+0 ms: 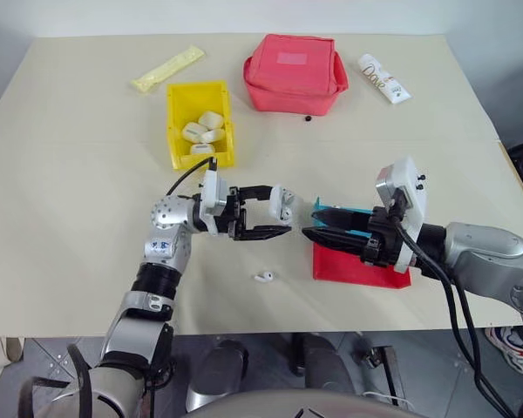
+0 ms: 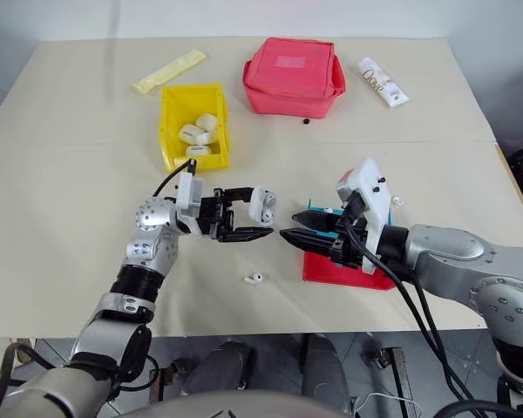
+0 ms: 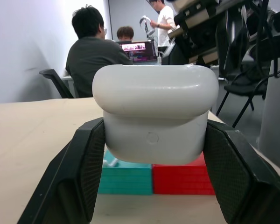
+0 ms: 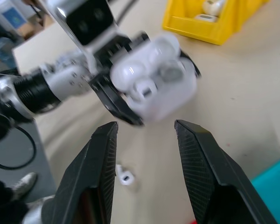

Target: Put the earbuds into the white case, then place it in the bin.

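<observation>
My left gripper (image 1: 281,211) is shut on the white case (image 1: 283,201) and holds it above the table with its lid flipped open. In the right wrist view the open case (image 4: 154,84) shows at least one white earbud (image 4: 143,87) seated inside. Another earbud (image 1: 263,277) lies loose on the table below and between the grippers. My right gripper (image 1: 310,221) faces the case from a short distance, open, with nothing between its fingers. The yellow bin (image 1: 198,88) stands farther back on the left, with several white cases (image 1: 203,131) inside.
A blue-and-red tray (image 1: 353,266) lies under my right gripper. A red fabric pouch (image 1: 295,72), a yellow packet (image 1: 167,68) and a white tube (image 1: 383,78) lie along the far side. The left wrist view shows people (image 3: 95,46) seated beyond the table.
</observation>
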{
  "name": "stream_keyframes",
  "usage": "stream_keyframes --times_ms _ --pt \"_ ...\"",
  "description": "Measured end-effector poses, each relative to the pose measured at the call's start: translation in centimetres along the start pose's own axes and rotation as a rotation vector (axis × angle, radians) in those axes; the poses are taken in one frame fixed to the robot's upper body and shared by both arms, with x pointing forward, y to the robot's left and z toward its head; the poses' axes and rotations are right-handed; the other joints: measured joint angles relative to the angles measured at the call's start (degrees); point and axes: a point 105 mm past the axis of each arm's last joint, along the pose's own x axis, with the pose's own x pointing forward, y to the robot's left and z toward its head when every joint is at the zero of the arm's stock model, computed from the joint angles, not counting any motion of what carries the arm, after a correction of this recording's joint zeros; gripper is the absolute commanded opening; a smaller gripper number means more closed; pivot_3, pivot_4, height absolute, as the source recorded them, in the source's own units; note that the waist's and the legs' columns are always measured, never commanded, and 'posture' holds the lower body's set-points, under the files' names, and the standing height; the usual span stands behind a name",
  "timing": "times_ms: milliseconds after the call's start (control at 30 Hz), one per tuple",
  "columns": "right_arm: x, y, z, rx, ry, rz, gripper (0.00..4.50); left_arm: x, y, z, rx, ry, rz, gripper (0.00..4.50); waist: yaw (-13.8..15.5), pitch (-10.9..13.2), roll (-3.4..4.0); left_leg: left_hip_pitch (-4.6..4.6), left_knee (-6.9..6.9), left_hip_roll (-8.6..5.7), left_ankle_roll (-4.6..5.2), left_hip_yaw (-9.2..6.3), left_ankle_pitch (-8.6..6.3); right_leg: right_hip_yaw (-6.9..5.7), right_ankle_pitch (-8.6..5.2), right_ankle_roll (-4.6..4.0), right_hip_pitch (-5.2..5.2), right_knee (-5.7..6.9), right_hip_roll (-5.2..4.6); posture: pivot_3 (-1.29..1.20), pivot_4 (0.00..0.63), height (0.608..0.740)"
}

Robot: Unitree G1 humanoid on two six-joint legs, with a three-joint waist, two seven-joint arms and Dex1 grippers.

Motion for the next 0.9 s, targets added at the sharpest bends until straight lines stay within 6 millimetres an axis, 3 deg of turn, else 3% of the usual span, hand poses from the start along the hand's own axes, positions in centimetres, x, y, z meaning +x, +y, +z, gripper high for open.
stream_keyframes --times_ms 100,133,333,633,900 --pt "-0.3 -0.5 -0.2 -0.054 0.029 -0.052 2.05 0.0 1.0 0.0 0.034 0.087 0.011 2.78 0.0 0.0 0.00 -0.01 0.00 -0.02 0.00 0.00 0.00 0.00 0.01 0.01 -0.02 0.00 0.03 0.00 0.150 0.740" --pt "-0.5 -0.7 -0.2 -0.090 0.047 -0.076 1.86 0.1 1.3 0.0 0.046 0.127 0.011 2.78 0.0 0.0 0.00 -0.02 0.00 -0.02 -0.01 0.00 0.01 0.00 0.01 0.01 -0.03 0.01 0.05 0.00 0.150 0.740" --pt "0.1 -0.9 2.2 -0.256 0.060 -0.137 0.07 1.0 2.8 0.5 0.141 0.286 -0.021 2.78 -0.2 0.0 0.00 -0.05 -0.04 0.01 -0.03 0.01 0.03 0.01 0.02 0.02 -0.08 0.00 -0.01 0.00 0.150 0.740" --pt "4.1 -0.1 6.9 -0.401 0.040 -0.114 0.02 1.1 3.2 -0.9 0.227 0.493 -0.089 2.78 -0.5 0.0 0.00 -0.15 -0.07 0.01 -0.08 0.00 0.09 0.01 0.03 -0.02 -0.24 0.05 0.01 0.00 0.150 0.740" --pt "6.6 -0.9 4.9 -0.393 0.136 -0.073 0.02 1.4 3.3 -0.8 0.224 0.492 -0.078 2.78 -0.5 0.0 -0.02 -0.36 -0.04 -0.24 0.01 0.03 0.25 -0.03 0.06 0.03 -0.50 0.17 -0.03 0.00 0.150 0.740"
